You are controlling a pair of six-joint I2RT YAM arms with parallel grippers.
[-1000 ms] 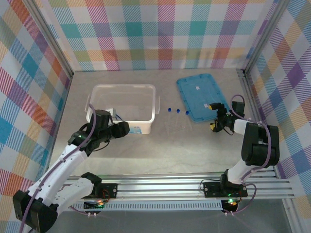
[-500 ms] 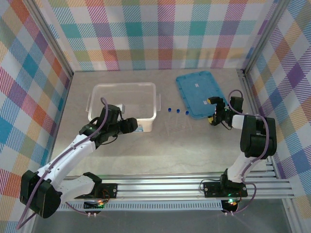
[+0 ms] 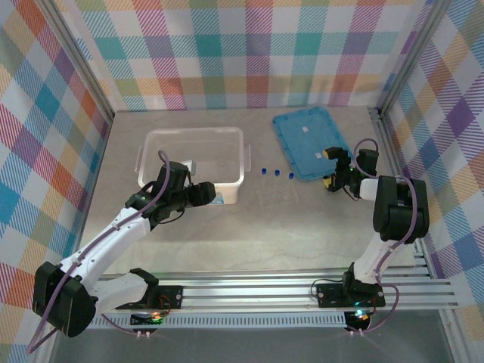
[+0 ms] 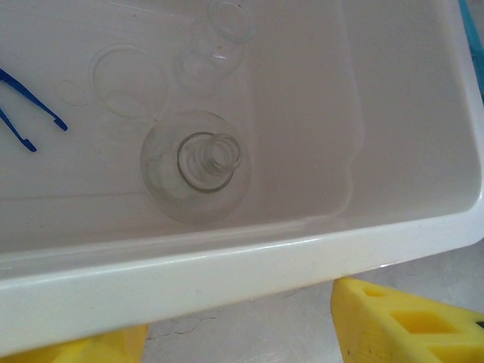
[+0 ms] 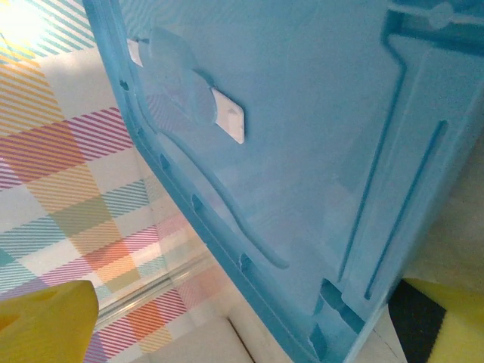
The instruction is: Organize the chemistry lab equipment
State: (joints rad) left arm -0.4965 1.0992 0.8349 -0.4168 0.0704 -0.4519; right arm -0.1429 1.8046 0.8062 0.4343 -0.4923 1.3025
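Observation:
In the left wrist view the white tub (image 4: 227,272) holds a clear round flask (image 4: 195,166) standing upright, a small clear beaker (image 4: 219,34) and dark-blue tweezers (image 4: 26,106). My left gripper (image 4: 242,336) is open just outside the tub's front wall, with bare table between its yellow fingers (image 4: 408,321). From above, the left gripper (image 3: 212,195) sits at the tub's (image 3: 193,132) front right corner. Three blue-capped tubes (image 3: 277,173) lie on the table between tub and lid. My right gripper (image 3: 330,168) is open at the blue lid's (image 3: 306,140) right edge, its fingers (image 5: 45,318) wide apart.
Plaid walls close in the table on three sides, and the right wall is close behind the right arm. A metal rail (image 3: 287,291) runs along the near edge. Bare table lies in front of the tub and the lid.
The left gripper has moved right along the tub's front wall. The right gripper has moved away from me, the lid shifting with it. Both stayed open.

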